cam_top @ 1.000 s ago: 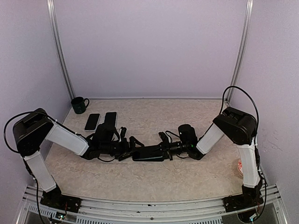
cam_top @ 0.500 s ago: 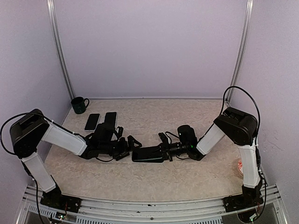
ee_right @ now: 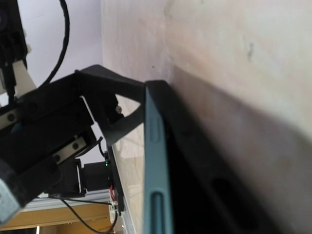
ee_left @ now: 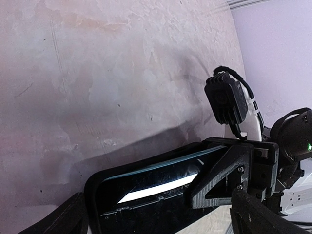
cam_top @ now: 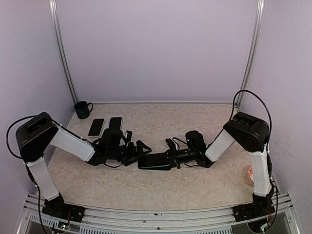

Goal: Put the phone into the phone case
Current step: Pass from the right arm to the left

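Observation:
The black phone case (cam_top: 146,164) lies mid-table with the phone (cam_top: 160,159) partly seated in it. In the left wrist view the phone's glossy screen (ee_left: 161,183) and teal edge sit tilted inside the case (ee_left: 95,187). My right gripper (cam_top: 171,155) is shut on the phone's right end; one of its fingers (ee_left: 229,170) lies across the screen. My left gripper (cam_top: 138,152) is open at the case's left end, its fingers spread either side without gripping. The right wrist view shows the teal phone edge (ee_right: 156,170) against the black case (ee_right: 209,190) very close up.
A dark mug (cam_top: 83,109) stands at the back left corner. Two dark flat phones or cases (cam_top: 96,126) (cam_top: 115,123) lie just behind my left arm. A small red and white object (cam_top: 250,174) sits at the table's right edge.
My left gripper drew back slightly from the case's left end, then edged toward it again, staying open. The phone, the case and my right gripper have barely moved.

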Controlling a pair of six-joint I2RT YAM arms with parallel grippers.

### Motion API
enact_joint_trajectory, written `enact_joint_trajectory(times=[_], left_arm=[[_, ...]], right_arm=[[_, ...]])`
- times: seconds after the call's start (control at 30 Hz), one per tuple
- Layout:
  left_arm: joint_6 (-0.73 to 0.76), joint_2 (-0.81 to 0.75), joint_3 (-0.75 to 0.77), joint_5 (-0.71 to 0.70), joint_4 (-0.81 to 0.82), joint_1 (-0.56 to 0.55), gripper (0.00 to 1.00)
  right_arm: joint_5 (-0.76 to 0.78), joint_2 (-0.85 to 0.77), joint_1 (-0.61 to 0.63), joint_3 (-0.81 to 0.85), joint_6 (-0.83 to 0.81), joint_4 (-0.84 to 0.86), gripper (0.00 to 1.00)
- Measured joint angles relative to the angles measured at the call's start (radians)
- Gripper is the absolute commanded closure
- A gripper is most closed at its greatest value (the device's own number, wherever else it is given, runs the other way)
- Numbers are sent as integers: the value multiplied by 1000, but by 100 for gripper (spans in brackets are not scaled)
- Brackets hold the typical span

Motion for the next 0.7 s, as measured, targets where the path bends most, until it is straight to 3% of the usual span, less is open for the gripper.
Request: enact_joint_trajectory(times=[0.7], left_arm=[[33, -29, 29, -56, -98, -52, 1]], right_arm=[[-13, 2, -2, -54, 85, 114, 100]])
